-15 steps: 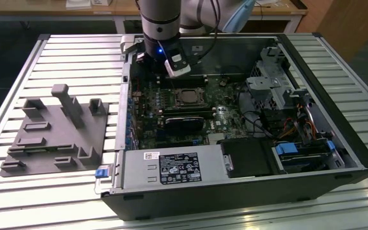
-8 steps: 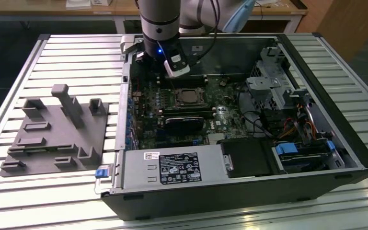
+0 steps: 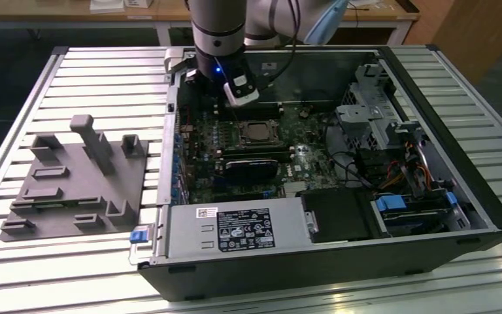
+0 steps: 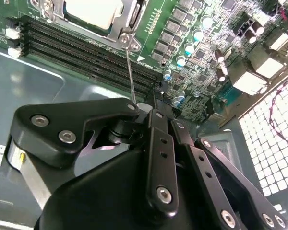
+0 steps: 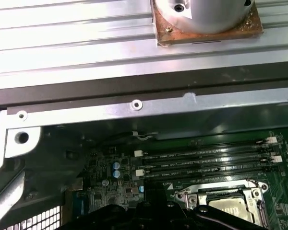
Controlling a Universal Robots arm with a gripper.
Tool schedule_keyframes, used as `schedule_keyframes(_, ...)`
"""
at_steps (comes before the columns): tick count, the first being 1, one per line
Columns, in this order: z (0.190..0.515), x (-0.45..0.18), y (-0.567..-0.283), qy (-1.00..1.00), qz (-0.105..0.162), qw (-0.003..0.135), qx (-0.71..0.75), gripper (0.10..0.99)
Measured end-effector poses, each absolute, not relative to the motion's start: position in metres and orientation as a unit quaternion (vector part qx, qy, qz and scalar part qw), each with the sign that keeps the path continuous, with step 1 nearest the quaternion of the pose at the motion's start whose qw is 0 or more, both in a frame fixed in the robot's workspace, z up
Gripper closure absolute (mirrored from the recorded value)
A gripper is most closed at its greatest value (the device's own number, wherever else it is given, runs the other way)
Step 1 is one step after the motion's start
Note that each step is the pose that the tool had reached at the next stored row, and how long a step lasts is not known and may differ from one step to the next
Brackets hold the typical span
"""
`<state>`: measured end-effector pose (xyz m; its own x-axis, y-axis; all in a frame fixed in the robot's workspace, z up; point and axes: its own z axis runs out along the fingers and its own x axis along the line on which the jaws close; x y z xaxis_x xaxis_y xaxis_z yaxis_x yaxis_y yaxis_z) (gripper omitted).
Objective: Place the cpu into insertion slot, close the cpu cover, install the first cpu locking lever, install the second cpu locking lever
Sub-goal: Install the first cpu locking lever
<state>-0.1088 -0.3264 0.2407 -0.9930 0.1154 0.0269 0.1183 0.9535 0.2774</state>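
The cpu [image 4: 93, 12] lies flat in its socket on the green motherboard, pale and silvery; it also shows as the cpu [image 3: 255, 133] in the exterior view and the cpu [image 5: 225, 207] in the first wrist view. The silvery cpu cover [image 4: 129, 21] is down around it, framing the chip. A thin cpu locking lever [image 4: 129, 72] rises from the socket corner and ends at my fingertips. My gripper [image 4: 140, 108] looks shut on that lever's end. From outside, the gripper [image 3: 236, 104] hangs just behind the socket inside the case.
Black memory slots [image 4: 86, 45] run beside the socket. A black card [image 3: 251, 171] sits in front of it. The case wall [image 5: 134, 91] stands close behind the gripper. A drive cage [image 3: 365, 111] and cables are at the exterior view's right, a grey fixture [image 3: 76, 176] at its left.
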Motion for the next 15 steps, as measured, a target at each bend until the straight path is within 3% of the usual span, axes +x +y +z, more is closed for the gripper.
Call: schedule_keyframes(15,0.241,-0.065,-0.326,-0.988,-0.141,0.005,-0.059,0.980)
